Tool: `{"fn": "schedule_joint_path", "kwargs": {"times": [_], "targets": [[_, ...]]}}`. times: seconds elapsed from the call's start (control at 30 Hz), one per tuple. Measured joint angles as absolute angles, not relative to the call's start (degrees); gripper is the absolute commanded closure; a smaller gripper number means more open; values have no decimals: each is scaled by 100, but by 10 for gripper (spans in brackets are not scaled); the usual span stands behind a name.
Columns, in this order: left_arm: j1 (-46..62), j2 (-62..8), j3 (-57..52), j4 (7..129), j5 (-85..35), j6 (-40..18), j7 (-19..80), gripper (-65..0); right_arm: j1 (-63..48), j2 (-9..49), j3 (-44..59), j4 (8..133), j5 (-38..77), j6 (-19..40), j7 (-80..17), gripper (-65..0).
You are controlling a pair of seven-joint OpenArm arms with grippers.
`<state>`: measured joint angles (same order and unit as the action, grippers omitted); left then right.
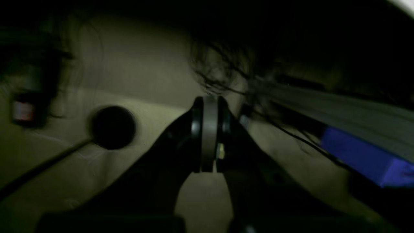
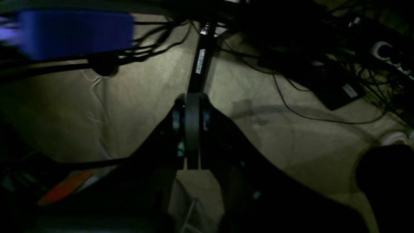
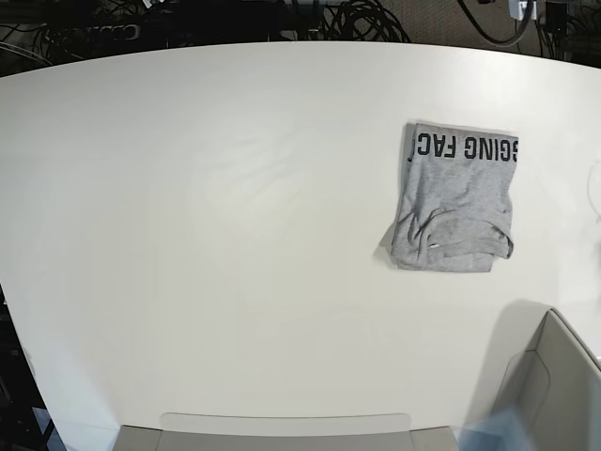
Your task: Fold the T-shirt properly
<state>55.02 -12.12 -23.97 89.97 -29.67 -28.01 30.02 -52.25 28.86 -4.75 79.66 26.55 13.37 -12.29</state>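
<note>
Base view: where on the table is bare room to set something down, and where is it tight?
The table is bare across its whole left and middle, up to the folded T-shirt at the right. It is tight only on the right: a narrow strip past the shirt, and the grey box below it.

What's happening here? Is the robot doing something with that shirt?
Right now nothing is touching it. The grey T-shirt lies folded into a small packet on the white table, black letters showing along its far edge. Both arms are pulled away: the left pincer and the right pincer are each shut and empty, looking down at cables off the table.
</note>
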Motion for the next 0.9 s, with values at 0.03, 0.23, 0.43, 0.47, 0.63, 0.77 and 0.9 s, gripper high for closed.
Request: {"fn": "schedule_joint_path", "kwargs": {"times": [0.03, 0.23, 0.43, 0.47, 0.63, 0.77, 0.9], "targets": [[5339, -1162, -2318, 8777, -2943, -2775, 2967, 0, -5107, 2884, -628, 7699, 2486, 1330, -1100, 0], [4633, -1240, -1678, 7509, -2405, -2738, 2891, 0, -4257, 2834, -1433, 5819, 2359, 1310, -272, 0], [3894, -1225, -1094, 6077, -1828, -2703, 2445, 0, -3393, 2803, -2517, 4038, 2412, 1337, 888, 0], [3758, -1238, -1015, 5798, -1927, -2626, 2364, 0, -3245, 2790, -2753, 3776, 2405, 1350, 1061, 0], [3074, -1269, -539, 4700, -1815, -2198, 2355, 0, -2550, 2502, -3483, 2622, 2386, 1337, 1466, 0], [2534, -1236, -84, 3780, -1833, -1649, 1785, 0, -1968, 2211, -3739, 1909, 2388, 1352, 1922, 0], [2196, -1256, 344, 3020, -1820, -1017, 1090, 0, -1474, 2108, -3785, 1374, 2388, 1350, 2191, 0]]}}
